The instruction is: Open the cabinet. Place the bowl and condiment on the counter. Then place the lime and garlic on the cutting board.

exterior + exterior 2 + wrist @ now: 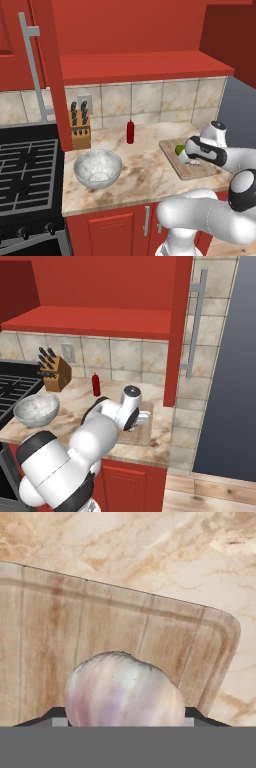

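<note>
My gripper is shut on the garlic, a pale pinkish bulb held low over the cutting board. In the left base view the gripper is over the middle of the cutting board, and the lime lies on the board just to its left. The bowl and the red condiment stand on the counter. The cabinet is open, and its door edge with the grey handle juts toward me. I cannot tell whether the garlic touches the board.
A wooden knife block stands against the tiled wall behind the bowl. The black gas stove borders the counter on the left. The right cabinet door hangs open above the board's far end.
</note>
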